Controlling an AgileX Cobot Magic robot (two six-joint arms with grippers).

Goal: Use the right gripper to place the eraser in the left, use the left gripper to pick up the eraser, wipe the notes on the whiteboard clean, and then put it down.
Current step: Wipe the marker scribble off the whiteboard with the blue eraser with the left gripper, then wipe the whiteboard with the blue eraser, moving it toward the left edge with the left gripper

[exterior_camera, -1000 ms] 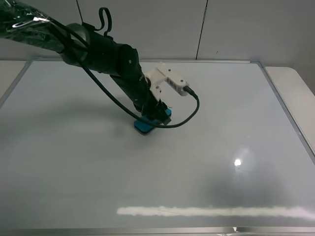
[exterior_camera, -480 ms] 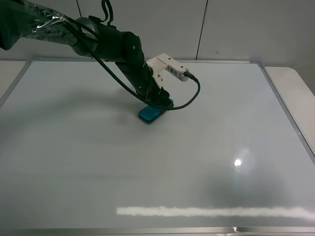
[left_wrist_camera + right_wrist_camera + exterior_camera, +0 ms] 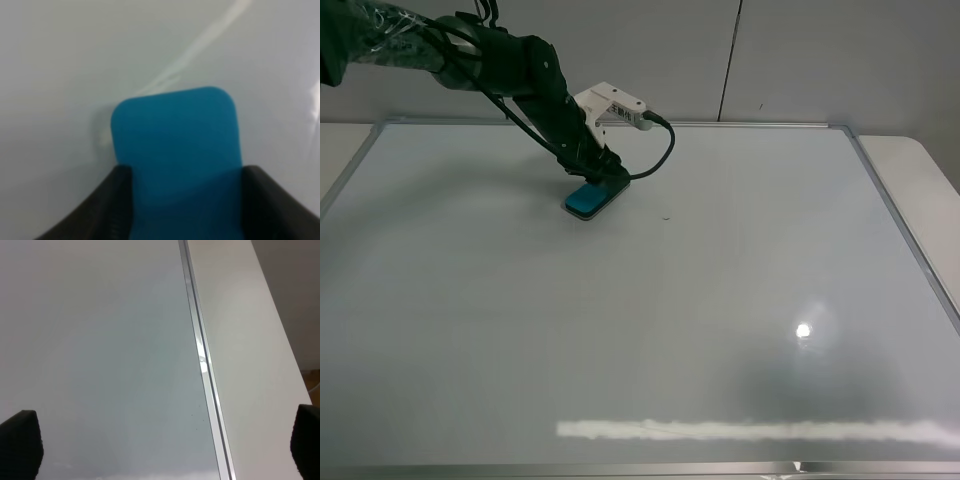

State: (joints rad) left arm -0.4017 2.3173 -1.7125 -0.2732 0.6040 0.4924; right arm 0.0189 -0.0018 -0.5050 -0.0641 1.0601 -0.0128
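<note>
In the high view from off the arms, the black two-finger left hand (image 3: 603, 183) on its black arm reaches in from the upper left of the frame and presses the small teal-blue rounded block eraser (image 3: 586, 201) flat on the large glossy white whiteboard with its thin silver frame (image 3: 740, 300), in the upper left part of the board. No marker scribble shows anywhere on the surface. Only a tiny dark speck (image 3: 666, 218) lies just to the right of the eraser, too small to tell whether it is ink. The wiping step looks close to done. The next move probably calls for one pass over that speck, then setting the eraser down and opening the fingers. The right hand does not appear in this view. The left wrist view settles the grip: the two black fingers (image 3: 97, 210) clamp the eraser's long sides, and its felt side lies flat against the board. The right wrist view shows what the others lack: the right hand (image 3: 162, 442) stands wide open and empty, its black tips at the lower corners of the frame, above the board's silver edge strip (image 3: 199, 347) and the off-white table (image 3: 245, 340) beside it.
</note>
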